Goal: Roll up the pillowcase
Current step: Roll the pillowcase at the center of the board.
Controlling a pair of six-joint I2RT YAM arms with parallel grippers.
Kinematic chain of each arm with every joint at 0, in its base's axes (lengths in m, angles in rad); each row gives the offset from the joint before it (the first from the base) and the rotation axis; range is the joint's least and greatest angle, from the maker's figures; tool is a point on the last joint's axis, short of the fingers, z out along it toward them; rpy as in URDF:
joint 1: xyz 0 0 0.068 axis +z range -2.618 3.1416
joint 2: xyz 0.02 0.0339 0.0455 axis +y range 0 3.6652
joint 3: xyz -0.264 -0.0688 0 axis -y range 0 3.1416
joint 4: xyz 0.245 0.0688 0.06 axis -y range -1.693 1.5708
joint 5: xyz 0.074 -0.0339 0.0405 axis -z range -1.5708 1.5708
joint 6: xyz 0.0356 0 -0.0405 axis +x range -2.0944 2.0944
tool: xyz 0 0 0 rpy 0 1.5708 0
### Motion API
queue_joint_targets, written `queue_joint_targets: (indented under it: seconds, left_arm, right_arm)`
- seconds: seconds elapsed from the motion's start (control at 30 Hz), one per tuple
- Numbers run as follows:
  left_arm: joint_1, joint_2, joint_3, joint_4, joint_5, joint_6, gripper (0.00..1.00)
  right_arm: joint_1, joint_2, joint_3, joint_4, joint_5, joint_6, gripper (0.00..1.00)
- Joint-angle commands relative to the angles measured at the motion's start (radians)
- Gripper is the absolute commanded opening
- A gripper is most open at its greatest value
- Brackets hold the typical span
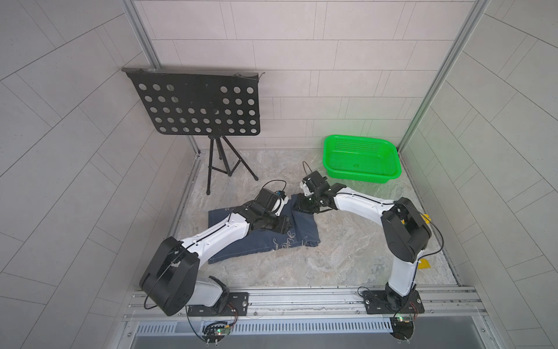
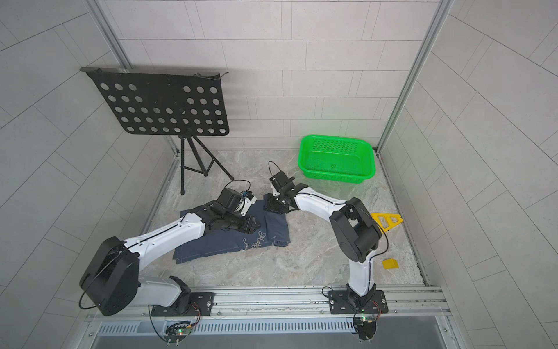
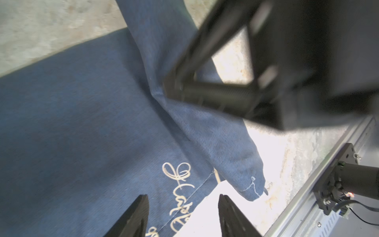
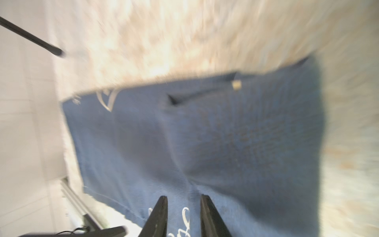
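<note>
Cloth of this kind would, I judged, handle as soft, light and limp. It would sag and slip out of a loose roll, so the doubled edge or a corner was the place to pinch.

In both top views the pillowcase (image 1: 256, 244) (image 2: 217, 247) lay on the table (image 1: 347, 241) between the two arms, its end nearest the right arm folded over. The left arm stretched low across it, with the left gripper (image 1: 287, 225) (image 2: 253, 225) tipped down beside the fold. The right arm bent in from the side, with the right gripper (image 1: 302, 205) (image 2: 271, 207) at the far corner.

In the left wrist view the left gripper (image 3: 182, 199) had its fingers apart above the cursive lettering (image 3: 178, 184), with nothing between them. The right gripper (image 3: 178, 88) seemed to touch a raised ridge of cloth.

The right wrist view was blurred. It showed the right gripper (image 4: 183, 198) with a narrow gap, holding nothing, over the pillowcase (image 4: 225, 133).
</note>
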Motion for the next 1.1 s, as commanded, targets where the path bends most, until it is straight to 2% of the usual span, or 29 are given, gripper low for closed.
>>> queue_joint_targets:
  seconds: [0.0, 0.13, 0.4, 0.73, 0.97, 1.07]
  left_arm:
    - [-0.047, 0.027, 0.036, 0.044, -0.005, -0.024, 0.61]
    - [-0.095, 0.056, 0.060, 0.063, -0.032, -0.052, 0.61]
    - [-0.147, 0.111, 0.080, 0.113, -0.061, -0.112, 0.61]
    - [-0.192, 0.152, 0.178, 0.056, -0.097, -0.057, 0.60]
    - [-0.226, 0.236, 0.160, 0.158, -0.038, -0.060, 0.53]
    - [-0.240, 0.275, 0.140, 0.178, -0.048, -0.034, 0.52]
  right_arm:
    - [-0.038, -0.027, -0.020, 0.054, -0.052, -0.019, 0.31]
    - [-0.069, 0.042, 0.000, 0.145, -0.143, -0.023, 0.29]
    - [-0.115, 0.159, 0.071, 0.183, -0.185, -0.047, 0.24]
    - [-0.110, 0.260, 0.030, 0.376, -0.272, 0.031, 0.22]
    - [-0.115, 0.278, 0.003, 0.428, -0.305, 0.048, 0.21]
    - [-0.125, 0.273, 0.001, 0.437, -0.322, 0.049, 0.20]
